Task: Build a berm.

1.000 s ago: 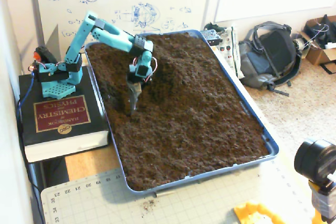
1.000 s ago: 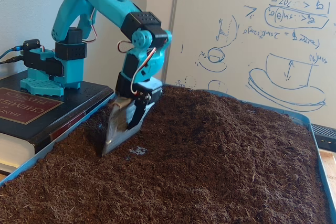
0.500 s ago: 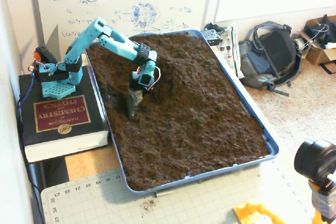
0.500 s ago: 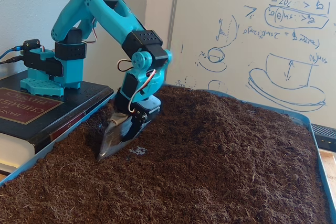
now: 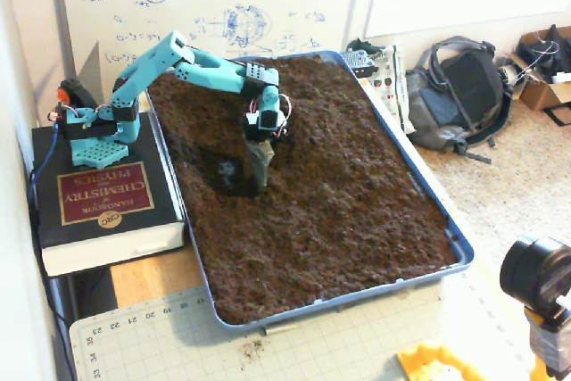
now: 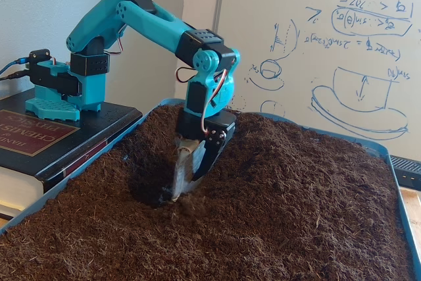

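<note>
At the left of both fixed views, a thick book (image 5: 107, 207) carried the base of the teal arm (image 6: 99, 44). The arm reached rightward over a blue tray (image 5: 451, 238) filled with dark soil (image 5: 357, 194) on the bench (image 5: 357, 345). The pincer (image 6: 181, 192) pointed down left of center, its tip in a shallow pit in the soil; whether it was parted or closed could not be told. The berm (image 6: 276, 143) showed as raised soil just right of the pincer, running toward the whiteboard (image 6: 329, 44). A backpack (image 5: 455, 91) lay at upper right.
</note>
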